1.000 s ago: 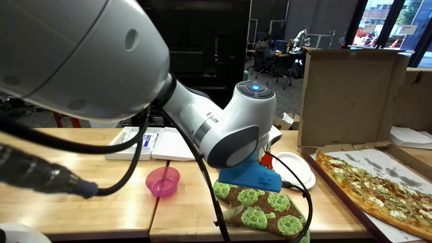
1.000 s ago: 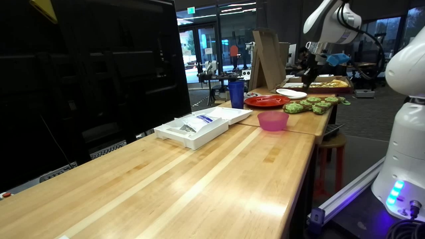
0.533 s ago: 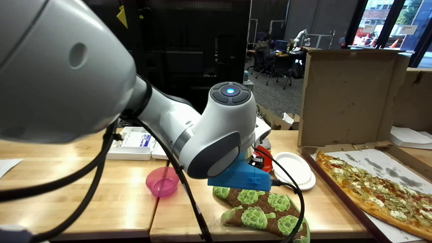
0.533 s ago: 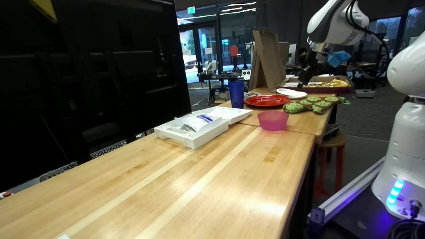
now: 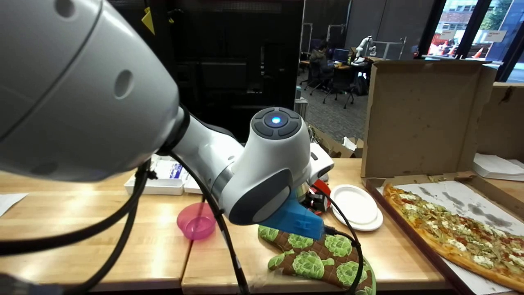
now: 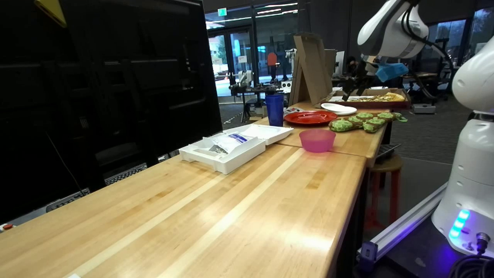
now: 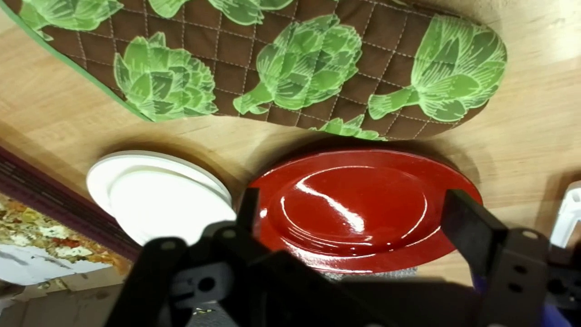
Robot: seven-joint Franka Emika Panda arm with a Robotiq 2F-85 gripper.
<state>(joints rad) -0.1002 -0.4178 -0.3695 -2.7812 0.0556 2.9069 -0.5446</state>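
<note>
Now the gripper [image 7: 352,202] hangs spread wide, framing the red plate [image 7: 363,210] in the wrist view: artichoke-print oven mitt [image 7: 290,68] at its eleven o'clock, white plates [image 7: 159,204] at nine.

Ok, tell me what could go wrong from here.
The glossy red plate might slip if the open gripper closes on it. If lowered, the gripper could bump the white plates close beside it. The upright blue cup near the red plate might tip if knocked.
</note>
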